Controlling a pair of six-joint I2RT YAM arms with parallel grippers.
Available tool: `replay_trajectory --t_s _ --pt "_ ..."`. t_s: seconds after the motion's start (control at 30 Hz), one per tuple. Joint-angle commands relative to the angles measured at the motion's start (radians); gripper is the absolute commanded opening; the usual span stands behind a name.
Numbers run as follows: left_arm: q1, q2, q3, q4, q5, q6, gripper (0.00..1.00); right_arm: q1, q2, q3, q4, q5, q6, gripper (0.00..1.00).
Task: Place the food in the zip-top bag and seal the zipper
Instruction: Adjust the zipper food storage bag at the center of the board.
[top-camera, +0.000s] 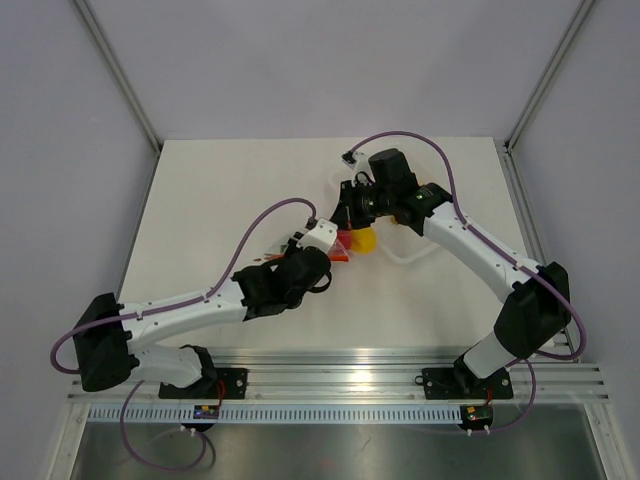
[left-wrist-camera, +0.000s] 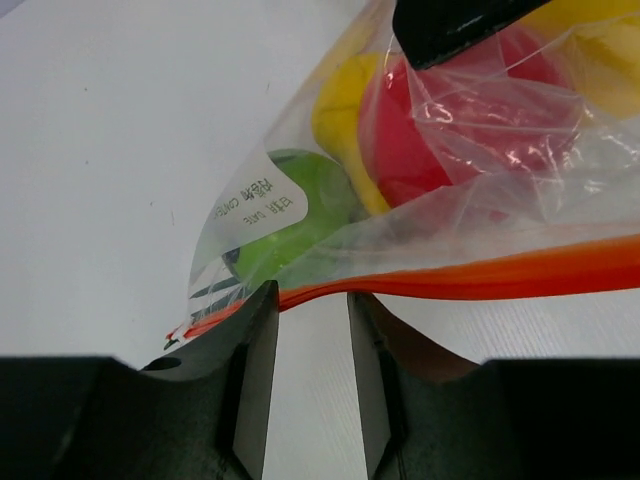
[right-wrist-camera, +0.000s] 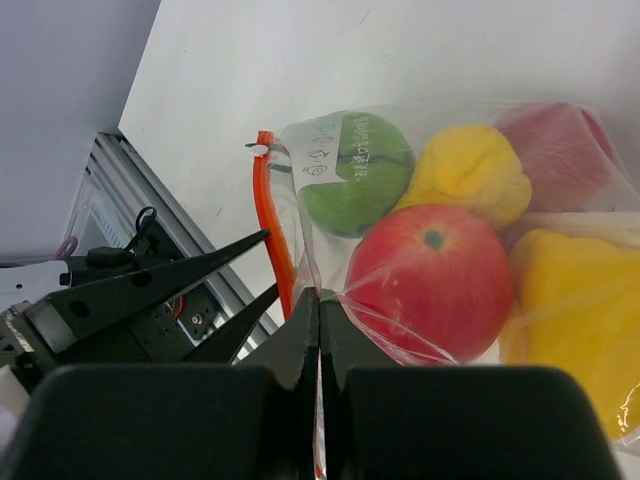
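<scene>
The clear zip-top bag (top-camera: 352, 243) lies mid-table, holding the food: a green round fruit (right-wrist-camera: 350, 175), a red round fruit (right-wrist-camera: 430, 275), a yellow pepper (right-wrist-camera: 470, 175) and more yellow and red pieces. The orange-red zipper (left-wrist-camera: 500, 275) runs along its mouth and also shows in the right wrist view (right-wrist-camera: 268, 220). My left gripper (left-wrist-camera: 308, 300) is open, its fingertips (left-wrist-camera: 258, 300) at the zipper near the bag's corner, the strip crossing the gap. My right gripper (right-wrist-camera: 320, 300) is shut on the bag's clear plastic just behind the zipper.
A translucent white tray (top-camera: 415, 262) lies right of the bag, under the right arm. The aluminium rail (top-camera: 340, 375) runs along the near table edge. Frame posts stand at the far corners. The two grippers are close together over the bag.
</scene>
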Motion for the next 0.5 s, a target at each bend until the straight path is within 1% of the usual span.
replay_trajectory --t_s 0.0,0.03,0.13,0.17,0.27,0.3,0.33,0.37,0.4,0.43,0.47 --pt "0.013 0.039 0.032 0.107 0.013 0.049 0.33 -0.012 -0.056 0.002 0.055 -0.048 -0.004 0.00" --pt "0.015 0.041 0.043 0.107 0.015 0.049 0.23 -0.013 -0.058 -0.003 0.055 -0.050 -0.005 0.00" --pt "0.032 0.027 0.054 0.087 0.013 0.017 0.02 -0.016 -0.062 -0.006 0.056 -0.056 -0.007 0.00" --pt "0.045 0.018 0.055 0.075 0.013 0.002 0.00 -0.018 -0.064 -0.009 0.056 -0.059 -0.005 0.00" --pt "0.082 -0.047 0.067 -0.003 0.018 -0.075 0.00 -0.019 -0.062 -0.012 0.061 -0.068 -0.008 0.00" --pt "0.096 -0.070 0.072 -0.031 0.026 -0.104 0.03 -0.019 -0.062 -0.014 0.064 -0.070 -0.007 0.00" --pt "0.111 -0.088 0.078 -0.104 0.035 -0.185 0.07 -0.019 -0.061 -0.015 0.065 -0.073 -0.005 0.00" --pt "0.160 -0.129 0.089 -0.145 0.053 -0.228 0.25 -0.019 -0.061 -0.015 0.067 -0.074 -0.007 0.00" --pt "0.189 -0.149 0.090 -0.207 0.123 -0.265 0.29 -0.019 -0.061 -0.017 0.069 -0.076 -0.007 0.00" --pt "0.221 -0.169 0.089 -0.230 0.169 -0.324 0.32 -0.019 -0.061 -0.018 0.073 -0.077 -0.004 0.00" --pt "0.286 -0.208 0.084 -0.248 0.209 -0.352 0.38 -0.018 -0.061 -0.018 0.079 -0.084 -0.004 0.00"
